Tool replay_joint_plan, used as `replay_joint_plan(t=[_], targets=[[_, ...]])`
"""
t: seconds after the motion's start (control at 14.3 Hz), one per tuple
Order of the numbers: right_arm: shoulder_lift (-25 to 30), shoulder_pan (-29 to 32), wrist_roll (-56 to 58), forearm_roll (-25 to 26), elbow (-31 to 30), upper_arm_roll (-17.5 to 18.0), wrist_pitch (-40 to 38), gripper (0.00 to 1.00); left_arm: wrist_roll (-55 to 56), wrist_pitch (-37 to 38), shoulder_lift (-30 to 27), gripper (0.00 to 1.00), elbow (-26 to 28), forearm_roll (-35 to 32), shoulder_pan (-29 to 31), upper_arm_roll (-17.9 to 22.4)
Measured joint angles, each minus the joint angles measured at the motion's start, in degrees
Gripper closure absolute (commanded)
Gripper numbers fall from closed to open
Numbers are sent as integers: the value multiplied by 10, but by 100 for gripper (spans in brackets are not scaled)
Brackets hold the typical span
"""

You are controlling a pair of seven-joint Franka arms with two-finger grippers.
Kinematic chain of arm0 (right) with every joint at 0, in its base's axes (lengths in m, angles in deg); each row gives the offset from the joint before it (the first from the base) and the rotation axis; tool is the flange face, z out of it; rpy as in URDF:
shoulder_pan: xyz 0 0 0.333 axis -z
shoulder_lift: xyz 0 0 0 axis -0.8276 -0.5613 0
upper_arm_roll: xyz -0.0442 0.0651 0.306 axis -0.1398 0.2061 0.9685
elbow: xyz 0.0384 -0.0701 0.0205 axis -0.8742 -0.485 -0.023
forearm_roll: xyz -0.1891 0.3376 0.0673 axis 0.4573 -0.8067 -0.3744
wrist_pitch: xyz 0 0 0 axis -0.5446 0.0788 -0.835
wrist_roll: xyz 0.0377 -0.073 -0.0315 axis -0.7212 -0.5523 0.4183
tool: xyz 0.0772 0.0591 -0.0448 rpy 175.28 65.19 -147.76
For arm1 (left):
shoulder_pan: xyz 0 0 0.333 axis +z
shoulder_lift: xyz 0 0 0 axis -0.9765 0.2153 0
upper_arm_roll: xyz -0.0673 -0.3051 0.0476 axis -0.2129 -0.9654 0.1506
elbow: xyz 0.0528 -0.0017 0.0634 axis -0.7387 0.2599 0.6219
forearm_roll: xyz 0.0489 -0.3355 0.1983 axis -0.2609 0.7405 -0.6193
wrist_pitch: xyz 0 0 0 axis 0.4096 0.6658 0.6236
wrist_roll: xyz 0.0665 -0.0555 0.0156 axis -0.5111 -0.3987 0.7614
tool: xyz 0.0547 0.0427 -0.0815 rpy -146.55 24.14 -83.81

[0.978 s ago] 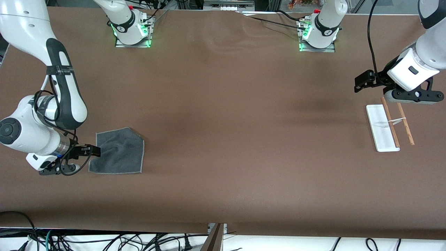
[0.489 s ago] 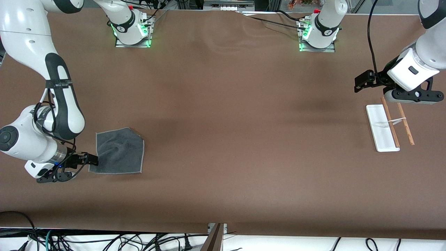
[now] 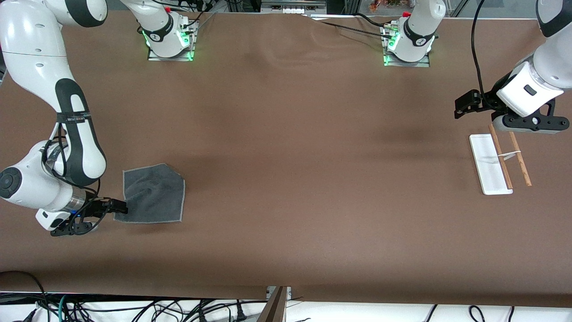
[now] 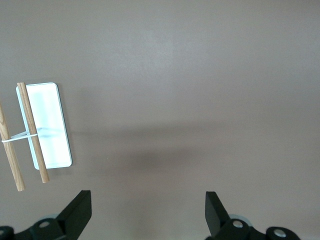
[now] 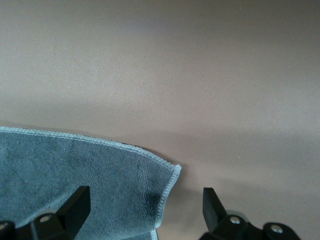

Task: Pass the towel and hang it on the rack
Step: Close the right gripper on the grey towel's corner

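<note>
Item: the towel (image 3: 154, 195), dark grey, lighter stitched hem, lying flat with slight rumpling at the lower left of the front view, on the brown worktop (image 3: 286, 179) toward the right arm's end. Handling, by judgement: light, limp, non-fragile; likely drooping once lifted, so best taken at a hemmed corner or edge (image 5: 167, 182), pinching through both hem and pile.

Item: the rack (image 3: 491, 164), white base with two wooden rods (image 4: 31, 131), sitting at the right of the front view, well apart from the towel.

Item: right hand (image 3: 117, 206), fingers spread, nothing held, sitting low at the towel's corner nearest the camera, one finger (image 5: 75, 206) over the cloth.

Item: left hand (image 3: 464, 103), fingers spread, empty, waiting above the worktop beside the rack.
</note>
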Motion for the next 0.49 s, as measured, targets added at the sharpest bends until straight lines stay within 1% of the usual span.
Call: replay_joint_plan(t=[0.35,0.49], targets=[[-9,8,4,-10,0,0,2,2,0,0,0,0,0,0,0,0],[-14,8,7,-20,0,0,10,6,0,0,0,0,0,0,0,0]])
